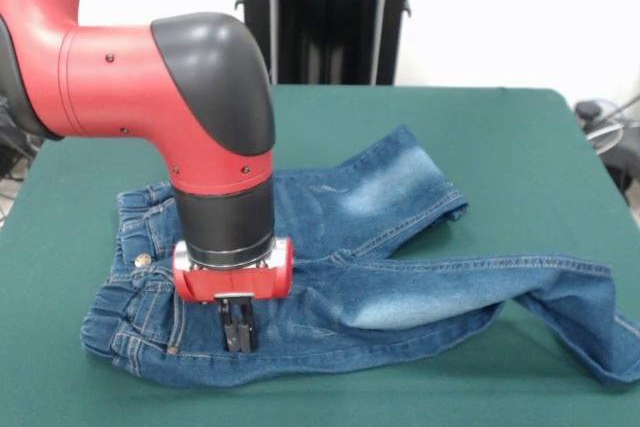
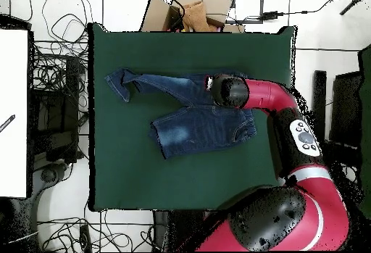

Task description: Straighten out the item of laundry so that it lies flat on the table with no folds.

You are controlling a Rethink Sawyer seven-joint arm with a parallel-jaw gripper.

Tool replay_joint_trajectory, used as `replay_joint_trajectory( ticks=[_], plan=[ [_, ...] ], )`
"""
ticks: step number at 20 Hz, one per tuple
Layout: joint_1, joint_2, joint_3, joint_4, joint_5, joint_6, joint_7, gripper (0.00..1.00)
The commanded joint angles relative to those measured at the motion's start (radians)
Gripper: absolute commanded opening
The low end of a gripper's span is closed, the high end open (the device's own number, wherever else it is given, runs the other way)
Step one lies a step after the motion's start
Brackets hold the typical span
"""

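You had red and black arm [image 1: 150, 77] entering front view from upper left, elbow bent, wrist section pointing straight down at centre-left. Gripper [image 1: 237, 335] hung below red flange, lower centre-left of frame, fingers [image 1: 237, 323] pressed close together, tips pointing straight down. In overhead view, arm [image 2: 290, 156] rose from bottom right, ran up right side, then bent left toward frame centre; wrist hid gripper there.

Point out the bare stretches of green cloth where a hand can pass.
In the overhead view the table is bare between the jeans and the robot-side edge, and in a narrower band beyond the jeans toward the far edge. It is crowded at the waistband, where the gripper comes down.
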Motion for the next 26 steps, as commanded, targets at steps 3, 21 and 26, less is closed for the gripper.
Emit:
replay_joint_trajectory(
  ticks=[3, 21, 26],
  plan=[
    [-0.034, 0.043, -0.002, -0.009, -0.1, 0.044, -0.231, 0.0],
    [-0.125, 0.025, -0.007, 0.075, -0.149, 0.007, -0.333, 0.0],
    [-0.166, 0.03, 0.016, 0.052, -0.149, 0.05, -0.395, 0.0]
  ],
)
